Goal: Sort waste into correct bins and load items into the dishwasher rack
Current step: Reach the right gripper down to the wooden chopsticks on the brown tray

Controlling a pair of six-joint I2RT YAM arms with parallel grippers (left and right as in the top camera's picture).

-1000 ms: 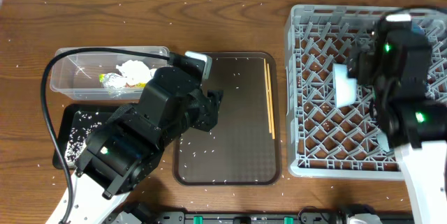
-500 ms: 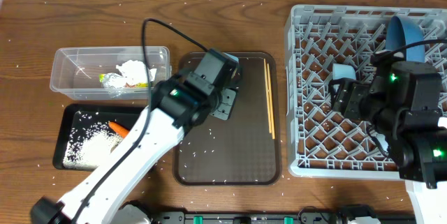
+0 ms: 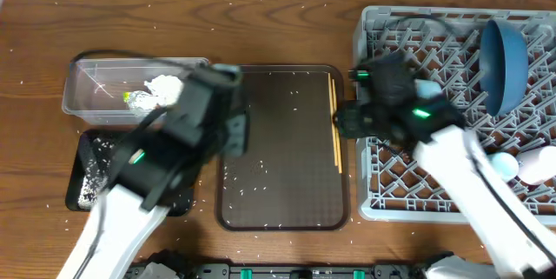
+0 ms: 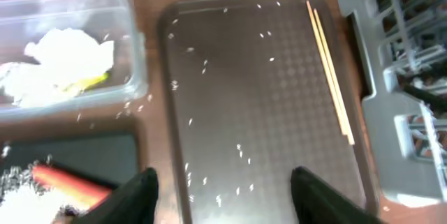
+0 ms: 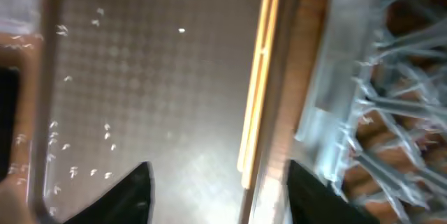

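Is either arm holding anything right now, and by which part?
Nothing is held. The left tool and right tool are both open and empty, over the tray.

chopsticks [image 3: 335, 122] on serving tray [image 3: 287, 201], rack [image 3: 375, 20] right, tub [image 3: 100, 77] left

1. Bench [image 3: 287, 27]: brown wood grain
2. Rack [image 3: 408, 20]: grey, diamond lattice floor
3. Plate [image 3: 504, 53]: deep blue
4. Brown tray [image 4: 258, 98]: dark brown, fine dotted texture
5. Chopsticks [image 4: 330, 70]: pale yellow wood
6. Tub [image 4: 70, 8]: clear; tissue [image 4: 66, 60] white; wrapper [image 4: 91, 82] yellow-green
7. Black tray [image 4: 84, 158]: plain black; carrot [image 4: 66, 181] orange
8. Rice [image 4: 14, 197]: white, speckling bench and both trays
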